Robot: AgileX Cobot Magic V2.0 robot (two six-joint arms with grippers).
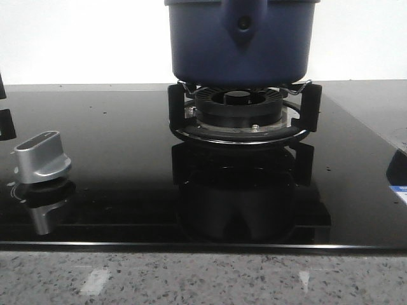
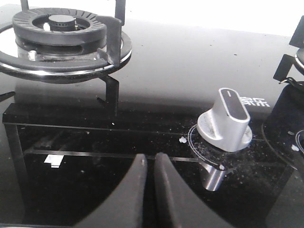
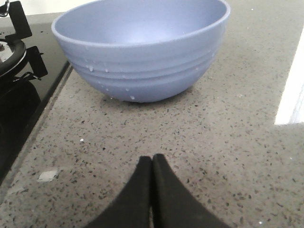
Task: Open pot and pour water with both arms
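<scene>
My left gripper hangs closed and empty near the silver knob. The pot sits on the burner grate; it looks heavy, rigid, matte, so I'd grip its handle mount. My right gripper, closed and empty, faces a blue bowl.

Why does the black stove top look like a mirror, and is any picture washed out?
Front view: the glossy cooktop mirrors the burner and knob; the pot is cut off at the top. Left wrist view: glare whitens the far edge; the fingers are soft. Right wrist view: the bowl is evenly lit, with a blown-out strip beside it.
</scene>
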